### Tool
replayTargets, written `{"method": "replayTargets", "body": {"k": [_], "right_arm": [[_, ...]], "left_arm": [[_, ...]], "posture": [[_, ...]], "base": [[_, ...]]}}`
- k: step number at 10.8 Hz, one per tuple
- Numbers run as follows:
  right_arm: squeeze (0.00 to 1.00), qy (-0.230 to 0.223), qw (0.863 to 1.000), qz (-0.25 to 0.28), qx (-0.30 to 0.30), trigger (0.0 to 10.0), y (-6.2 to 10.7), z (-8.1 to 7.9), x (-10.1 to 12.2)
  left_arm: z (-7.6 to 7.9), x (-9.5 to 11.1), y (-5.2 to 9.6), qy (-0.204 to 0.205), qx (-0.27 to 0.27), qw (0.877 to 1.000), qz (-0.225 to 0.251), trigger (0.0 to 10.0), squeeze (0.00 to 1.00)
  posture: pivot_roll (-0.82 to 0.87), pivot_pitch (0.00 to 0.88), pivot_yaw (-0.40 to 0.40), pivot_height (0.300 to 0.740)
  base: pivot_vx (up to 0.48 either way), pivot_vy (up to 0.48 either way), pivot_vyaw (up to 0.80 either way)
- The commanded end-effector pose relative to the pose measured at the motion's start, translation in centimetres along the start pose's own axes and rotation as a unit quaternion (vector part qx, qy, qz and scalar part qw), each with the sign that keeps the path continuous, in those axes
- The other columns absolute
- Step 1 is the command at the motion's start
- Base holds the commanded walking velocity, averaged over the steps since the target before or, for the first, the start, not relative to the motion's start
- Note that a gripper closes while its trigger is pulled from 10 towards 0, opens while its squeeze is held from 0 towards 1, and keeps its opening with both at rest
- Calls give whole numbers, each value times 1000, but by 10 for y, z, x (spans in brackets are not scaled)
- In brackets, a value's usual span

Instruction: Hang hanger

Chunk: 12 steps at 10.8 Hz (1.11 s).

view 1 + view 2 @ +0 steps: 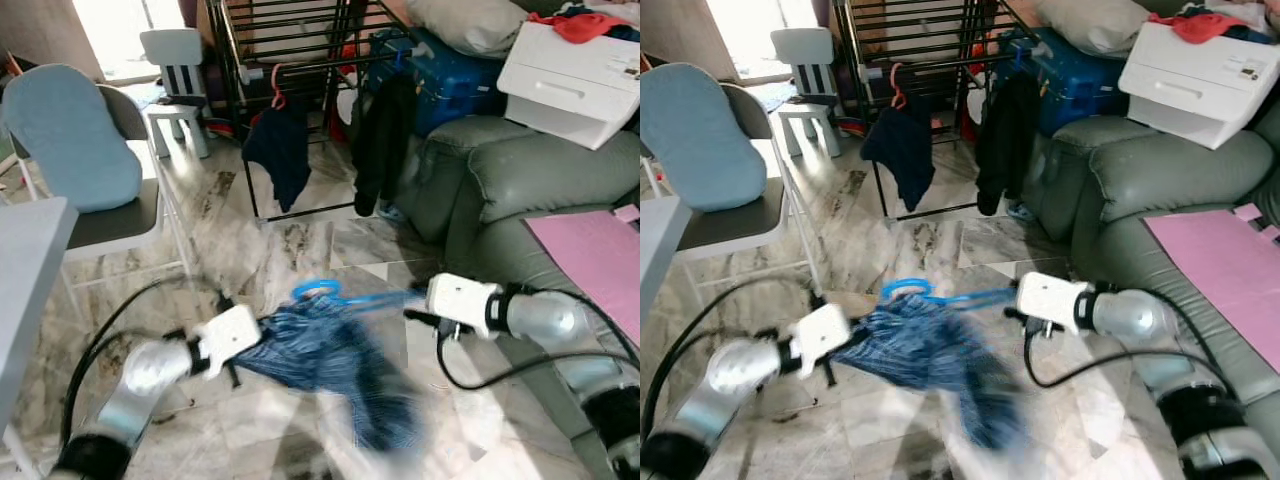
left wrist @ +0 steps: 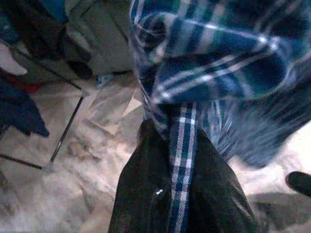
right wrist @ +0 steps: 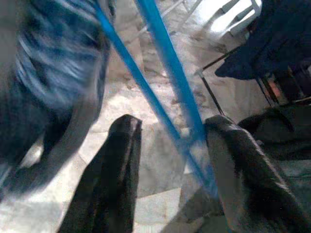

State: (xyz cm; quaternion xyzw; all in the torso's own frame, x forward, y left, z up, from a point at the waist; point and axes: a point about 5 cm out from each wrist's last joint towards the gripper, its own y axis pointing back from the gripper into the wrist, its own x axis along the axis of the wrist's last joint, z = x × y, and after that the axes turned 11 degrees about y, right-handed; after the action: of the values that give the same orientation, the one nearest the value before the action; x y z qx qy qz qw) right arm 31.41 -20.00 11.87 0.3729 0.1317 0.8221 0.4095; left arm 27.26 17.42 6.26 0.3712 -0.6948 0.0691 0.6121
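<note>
We've got the blue hanger (image 1: 335, 296) in mid-air between both arms, low over the marble floor (image 1: 300, 245), w/ a blue plaid shirt (image 1: 335, 355) draped on it & sagging down, blurred. Its hook loop pokes up just above the cloth.

Left pincer (image 2: 180, 160) is clamped on a fold of the shirt; in the left wrist view the plaid strip runs right between the black fingers (image 2: 141, 194). Right pincer (image 3: 170, 145) is at the hanger's far end. Its fingers (image 3: 114, 170) stand apart, the blue bars pass thru the gap & lie against one finger, so the hanger looks cradled rather than pinched, we reckon.

Further off stands the black drying rack (image 1: 290, 40), well apart from the hanger, w/ a dark garment on a red hanger (image 1: 277, 88) & a black garment (image 1: 383, 140) already on its rail. Right of it: green sofa (image 1: 520, 190) w/ a white box (image 1: 575, 75). Left: chair w/ blue cushion (image 1: 70, 135).

Step in hand, as we judge it: carry the loaded hanger to the rack & hook it on the rail. To do it well we'd firm up the right-side hold before moving, keep the hanger level so the shirt doesn't slide off, lift it so the hem clears the floor, then aim the hook at a free bit of rail between the two garments. Let go of the cloth only once the hook sits.
</note>
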Motion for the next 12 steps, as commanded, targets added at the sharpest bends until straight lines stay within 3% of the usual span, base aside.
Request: {"method": "replayTargets", "body": {"k": [1, 2, 4, 7, 8, 9, 11, 12], "right_arm": [[1000, 11, 1000, -7, -1, 10000, -2, 4, -1], [1000, 17, 999, -31, -38, 10000, -3, 16, -4], [1000, -30, 989, -53, -133, 10000, -1, 30, -10], [1000, -85, 963, -93, -237, 10000, -2, 18, -26], [1000, -159, 940, -95, -287, 10000, -6, 16, -28], [1000, -242, 921, -70, -297, 10000, -19, 9, -24], [1000, -316, 908, -37, -271, 10000, -39, -3, -13], [1000, -324, 917, -22, -230, 10000, -50, -13, -5]], "left_arm": [[-12, 9, 6, -1, 36, 999, 22, 0, 0], [-16, 9, 8, 1, 50, 998, 22, 0, 0], [-28, 9, 8, 30, 106, 994, 22, 0, 0], [-36, 13, 4, 79, 154, 984, 39, 0, 0], [-38, 26, -1, 79, 150, 983, 71, 0, 0], [-34, 52, -6, 63, 109, 983, 134, 0, 0], [-32, 75, -13, 18, 77, 984, 157, 0, 0], [-30, 82, -18, 10, 65, 984, 167, 0, 0]], "posture": [[-98, 0, 9, 740], [-96, 0, 14, 740], [-93, 0, 23, 740], [-101, 0, 46, 740], [-100, 0, 53, 740], [-97, 0, 65, 740], [-89, 0, 68, 740], [-85, 0, 68, 740]], "base": [[0, 0, 0], [0, 0, 0], [0, 0, 0], [0, 0, 0], [0, 0, 0], [0, 0, 0], [0, 0, 0], [0, 0, 0]]}}
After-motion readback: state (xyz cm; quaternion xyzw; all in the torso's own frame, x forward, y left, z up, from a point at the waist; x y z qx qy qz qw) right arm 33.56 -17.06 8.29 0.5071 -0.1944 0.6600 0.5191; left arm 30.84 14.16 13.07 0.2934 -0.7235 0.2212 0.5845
